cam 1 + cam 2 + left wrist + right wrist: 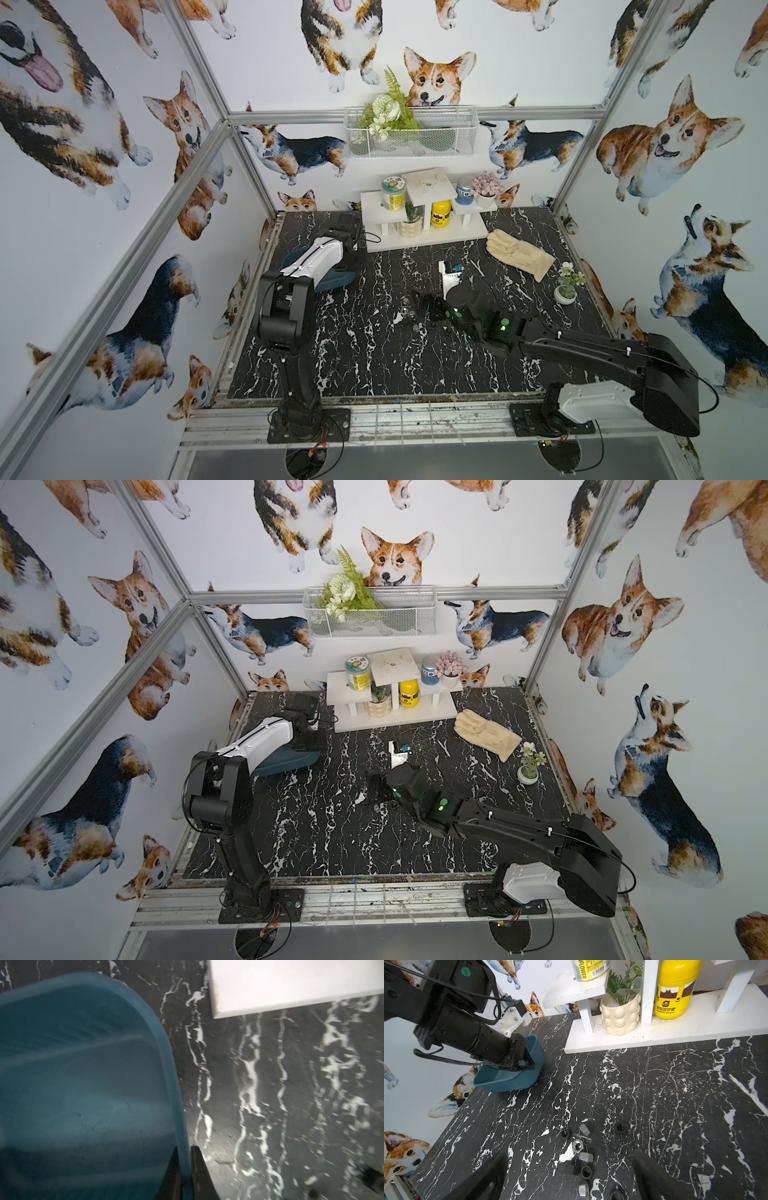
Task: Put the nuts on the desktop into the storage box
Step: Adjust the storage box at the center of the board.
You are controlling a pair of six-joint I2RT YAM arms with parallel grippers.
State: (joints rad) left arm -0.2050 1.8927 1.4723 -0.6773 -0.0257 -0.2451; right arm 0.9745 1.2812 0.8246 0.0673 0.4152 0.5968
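Observation:
Several tiny nuts (577, 1145), some silver and some black, lie loose in a cluster on the black veined desktop (675, 1084). My right gripper (571, 1159) hovers open just above them, one finger on each side of the cluster. In both top views it is near mid-table (409, 311) (374, 791). The teal storage box (508, 1080) (332, 278) (286, 760) sits at the back left. My left gripper (185, 1148) is shut on the box's wall (176, 1084), one finger inside and one outside. I see no nuts inside the box.
A white tiered shelf (424, 237) with jars and a plant pot stands at the back, close to the box. A cream glove (519, 251) and a small potted flower (566, 286) lie at the right. A small white card (451, 274) lies behind my right gripper.

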